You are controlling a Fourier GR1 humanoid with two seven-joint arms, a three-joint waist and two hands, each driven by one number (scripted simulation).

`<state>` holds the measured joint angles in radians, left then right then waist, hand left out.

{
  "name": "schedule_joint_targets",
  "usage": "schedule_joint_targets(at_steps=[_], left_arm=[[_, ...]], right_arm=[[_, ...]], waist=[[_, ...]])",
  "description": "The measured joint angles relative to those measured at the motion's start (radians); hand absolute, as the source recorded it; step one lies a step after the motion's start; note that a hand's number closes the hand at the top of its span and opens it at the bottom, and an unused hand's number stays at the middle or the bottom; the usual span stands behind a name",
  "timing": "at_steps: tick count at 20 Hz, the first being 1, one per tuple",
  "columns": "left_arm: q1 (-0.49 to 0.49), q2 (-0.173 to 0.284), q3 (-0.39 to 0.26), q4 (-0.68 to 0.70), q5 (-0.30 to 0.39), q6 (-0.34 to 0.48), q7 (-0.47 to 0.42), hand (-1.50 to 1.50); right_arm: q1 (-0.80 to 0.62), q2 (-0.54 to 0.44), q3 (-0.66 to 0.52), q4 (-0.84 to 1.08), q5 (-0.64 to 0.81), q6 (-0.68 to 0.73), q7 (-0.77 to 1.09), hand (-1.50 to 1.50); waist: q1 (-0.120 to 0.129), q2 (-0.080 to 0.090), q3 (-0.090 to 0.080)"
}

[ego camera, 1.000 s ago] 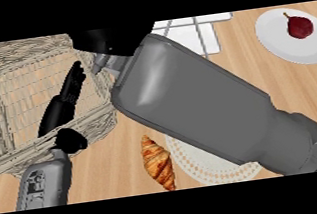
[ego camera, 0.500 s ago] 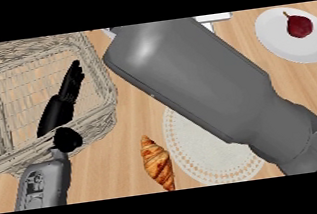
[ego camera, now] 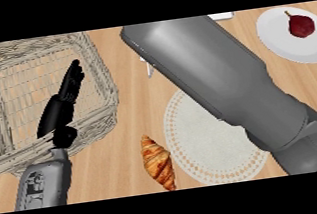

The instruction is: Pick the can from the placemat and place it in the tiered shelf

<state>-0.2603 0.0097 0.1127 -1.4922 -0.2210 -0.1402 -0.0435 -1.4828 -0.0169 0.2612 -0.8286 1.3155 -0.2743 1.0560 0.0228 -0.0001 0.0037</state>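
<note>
Can: hidden from sight | placemat: round, pale, on desk, croissant at its left edge | right hand: outside view | left hand: fingers straight, over wicker basket | plate holds pear

Kitchen: wooden counter, croissant, plate
</note>
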Motion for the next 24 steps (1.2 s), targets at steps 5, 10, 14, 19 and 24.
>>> schedule_joint_targets(at_steps=[5, 10, 14, 19, 24], left_arm=[[-0.008, 0.002, 0.0, 0.004, 0.006, -0.002, 0.005, 0.0], [-0.014, 0.001, 0.0, 0.005, 0.001, -0.002, 0.004, 0.0], [-0.02, 0.006, -0.012, 0.008, -0.008, 0.015, 0.011, 0.0], [-0.006, 0.003, -0.016, -0.003, 0.0, 0.023, 0.003, 0.0], [-0.001, 0.005, -0.011, -0.003, 0.002, 0.031, 0.004, 0.0]], right_arm=[[0.019, 0.003, -0.039, 0.076, 0.033, -0.096, -0.04, 1.5], [0.047, -0.003, -0.132, 0.047, -0.017, -0.268, -0.088, 1.5], [0.062, -0.015, -0.187, 0.076, -0.055, -0.362, -0.15, 1.5], [0.074, -0.019, -0.232, 0.12, -0.092, -0.437, -0.222, 1.5], [0.067, -0.062, -0.254, 0.208, -0.013, -0.421, -0.148, -1.5]], waist=[[0.004, 0.004, 0.0], [0.006, 0.007, 0.002], [0.007, 0.006, 0.002], [0.007, 0.004, 0.001], [0.001, -0.003, -0.003]])
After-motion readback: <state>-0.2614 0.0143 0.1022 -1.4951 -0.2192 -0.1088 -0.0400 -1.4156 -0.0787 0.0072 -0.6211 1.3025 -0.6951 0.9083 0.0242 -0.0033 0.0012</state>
